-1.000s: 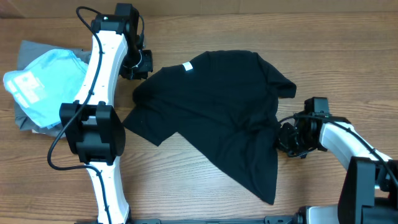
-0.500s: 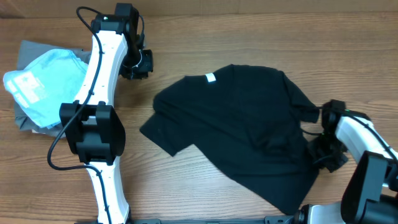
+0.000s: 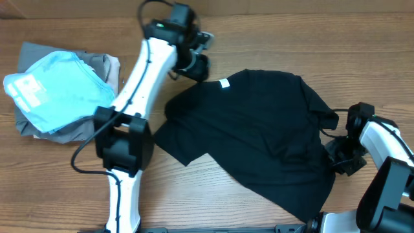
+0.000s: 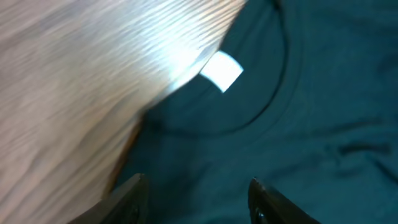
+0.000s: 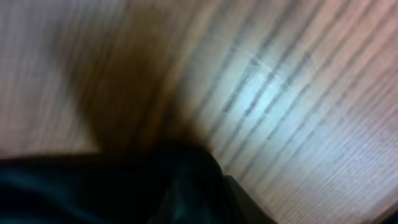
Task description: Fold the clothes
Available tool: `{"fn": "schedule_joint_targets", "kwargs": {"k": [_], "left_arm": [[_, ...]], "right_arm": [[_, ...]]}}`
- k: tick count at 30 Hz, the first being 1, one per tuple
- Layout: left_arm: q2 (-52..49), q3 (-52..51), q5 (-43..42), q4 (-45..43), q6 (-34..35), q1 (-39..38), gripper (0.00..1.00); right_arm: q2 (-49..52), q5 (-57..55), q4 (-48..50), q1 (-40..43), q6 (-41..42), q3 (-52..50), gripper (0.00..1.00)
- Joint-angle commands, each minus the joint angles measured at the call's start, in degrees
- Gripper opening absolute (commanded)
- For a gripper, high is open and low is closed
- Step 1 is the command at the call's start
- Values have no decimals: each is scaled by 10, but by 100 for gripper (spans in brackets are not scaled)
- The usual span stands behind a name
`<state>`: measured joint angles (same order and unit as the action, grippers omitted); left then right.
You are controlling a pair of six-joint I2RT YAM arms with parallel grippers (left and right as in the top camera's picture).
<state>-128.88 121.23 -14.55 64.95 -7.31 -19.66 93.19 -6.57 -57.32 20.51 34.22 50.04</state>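
The clothes, a black T-shirt (image 3: 259,136), lie rumpled and partly spread right of the table's middle, with a small white tag (image 3: 224,82) at the neck. My left gripper (image 3: 196,65) hovers at the collar's left side. In the left wrist view its fingers (image 4: 134,194) stand apart over the dark fabric (image 4: 298,124), just below the tag (image 4: 222,70), with nothing between them. My right gripper (image 3: 341,157) sits at the shirt's right edge. The right wrist view is blurred: black cloth (image 5: 93,186) lies against one finger (image 5: 249,200), and the grip is unclear.
A light blue garment (image 3: 45,87) with white print lies on grey folded garments (image 3: 26,123) at the table's left. The left arm (image 3: 139,77) stretches diagonally from its base (image 3: 123,145) toward the collar. Bare wood (image 3: 336,45) shows behind the shirt.
The right gripper dragged the shirt rightward, then stayed at its right edge. The left arm swung right from the back left to the collar, and its jaws opened.
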Motion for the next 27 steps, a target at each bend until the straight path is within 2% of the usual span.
{"fn": "schedule_joint_targets", "kwargs": {"k": [1, 4, 5, 7, 8, 12, 16, 19, 20, 21, 24, 27], "left_arm": [[-38, 2, 18, -35, -18, -13, 57], [-60, 2, 14, -73, -18, -23, 60], [-68, 2, 14, -84, -19, -27, 62], [-83, 2, 14, -99, -20, -33, 63], [-90, 2, 14, -104, -24, -36, 63], [-123, 2, 17, -124, -31, -46, 63], [-151, 2, 46, -128, -31, -52, 61], [-167, 2, 64, -132, -32, -55, 55], [-171, 2, 64, -134, -32, -55, 51], [-174, 2, 65, -134, -32, -56, 43], [-181, 2, 89, -125, -32, -55, 5], [-182, 2, 152, -113, -7, -47, 4]], "right_arm": [[-10, 36, -3, 11, -15, 31, 27], [-10, 38, -11, 14, -15, 34, 29], [-10, 35, -13, 14, -17, 34, 40], [-10, 23, -13, 14, -17, 34, 73], [-10, 22, -11, 16, -17, 35, 80], [-10, 26, -2, 28, -17, 46, 84], [-10, 67, -3, 40, -54, 71, 85], [-10, 84, -2, 44, -79, 91, 86], [-10, 89, -2, 44, -88, 99, 86], [-10, 94, -1, 44, -96, 106, 86], [-10, 97, -2, 44, -105, 129, 87], [-10, 100, 4, 44, -104, 138, 91]]}}
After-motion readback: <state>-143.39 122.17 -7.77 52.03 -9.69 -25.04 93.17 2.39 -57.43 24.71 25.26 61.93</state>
